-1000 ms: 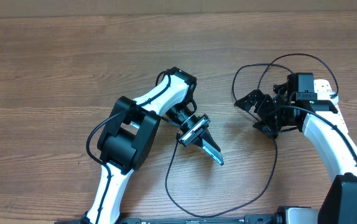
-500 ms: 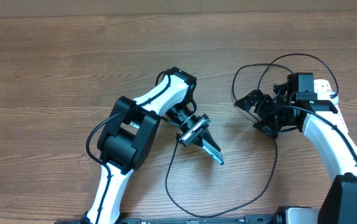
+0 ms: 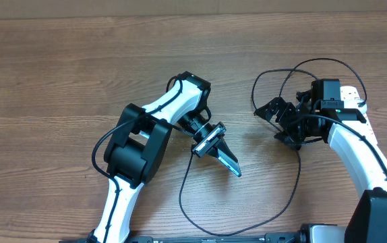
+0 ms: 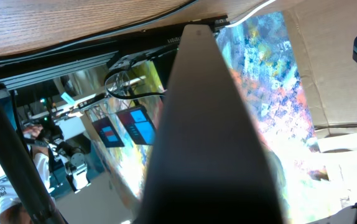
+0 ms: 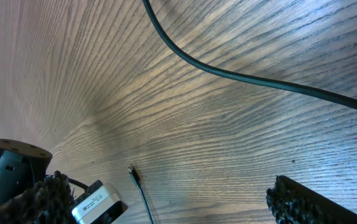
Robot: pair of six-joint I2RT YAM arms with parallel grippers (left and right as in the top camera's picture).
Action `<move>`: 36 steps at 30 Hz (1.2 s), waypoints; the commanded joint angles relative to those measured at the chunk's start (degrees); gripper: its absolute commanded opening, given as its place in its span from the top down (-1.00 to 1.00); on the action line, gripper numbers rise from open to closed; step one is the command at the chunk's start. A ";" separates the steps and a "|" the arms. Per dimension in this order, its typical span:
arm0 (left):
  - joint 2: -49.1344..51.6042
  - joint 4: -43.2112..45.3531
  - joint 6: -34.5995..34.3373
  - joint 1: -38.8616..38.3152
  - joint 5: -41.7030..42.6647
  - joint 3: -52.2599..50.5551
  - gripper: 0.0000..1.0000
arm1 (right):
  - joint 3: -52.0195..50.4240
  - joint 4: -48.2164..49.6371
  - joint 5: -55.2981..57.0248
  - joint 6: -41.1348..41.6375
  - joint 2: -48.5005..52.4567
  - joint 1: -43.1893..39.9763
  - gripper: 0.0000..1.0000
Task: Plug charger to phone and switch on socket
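Jaws of the left gripper (image 3: 220, 154) appeared clamped on the phone (image 3: 232, 165), held tilted above the table (image 3: 58, 74). The right gripper (image 3: 282, 123) stood wide open and empty, the small plug tip (image 5: 133, 172) lying untouched on the wood between its fingers (image 5: 309, 200). Nothing looked connected: the charger (image 5: 241, 76) sprawled in loose loops, its tip apart from the phone, and the socket was partly in sight behind the right arm, its switch apparently yet to be pressed.

Overhead above table (image 3: 45, 67); wrists perhaps close
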 commanded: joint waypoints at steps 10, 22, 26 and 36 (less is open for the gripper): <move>-2.49 -0.22 -0.37 4.22 2.32 -0.24 0.92 | 0.02 0.31 0.57 -0.48 0.07 -0.11 -1.00; -2.49 12.63 10.01 6.36 1.25 -0.24 0.92 | 0.02 0.31 0.59 -0.48 0.07 -0.11 -1.00; -2.49 15.87 9.42 6.36 0.66 -0.24 0.92 | 0.02 0.31 0.57 -0.48 0.07 -0.11 -1.00; -2.49 17.20 7.63 6.34 0.59 -0.24 0.92 | 0.02 0.31 0.59 -0.48 0.07 -0.11 -1.00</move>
